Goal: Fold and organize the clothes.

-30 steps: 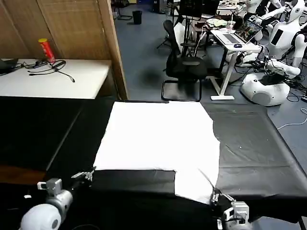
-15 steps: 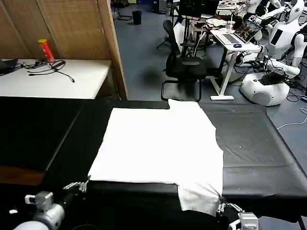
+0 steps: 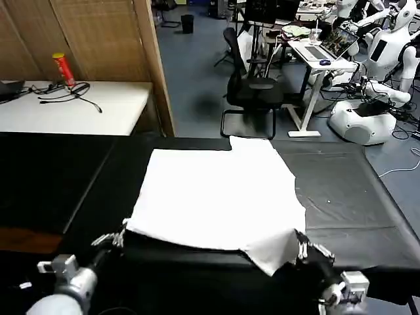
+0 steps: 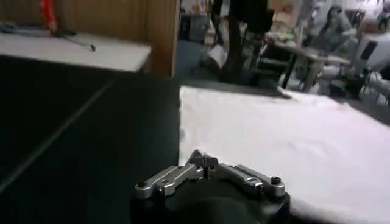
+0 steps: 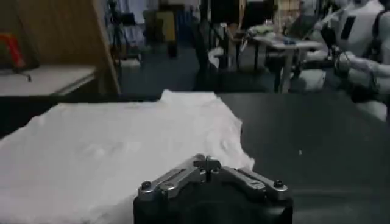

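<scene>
At the bottom left of the head view, the left claw (image 3: 117, 237) pinches the near left corner of the white T-shirt (image 3: 220, 197). At the bottom right, the right claw (image 3: 304, 249) is closed on the near right corner, where the cloth bunches into a drooping point. Half a second ago the near hem lay flat along the bench edge and that right corner hung lower. Now the hem is lifted and drawn away from the robot, so both corners stand slightly above the black bench (image 3: 348, 203). I judge this to be the start of a fold that carries the near edge over toward the far edge.

The rest of the shirt lies spread across the middle of the frame, plain side up, with its far edge near the back of the bench. In the upper left stands a white desk (image 3: 79, 108) with a red can (image 3: 63, 68), and an office chair (image 3: 252, 92) sits at upper centre.
</scene>
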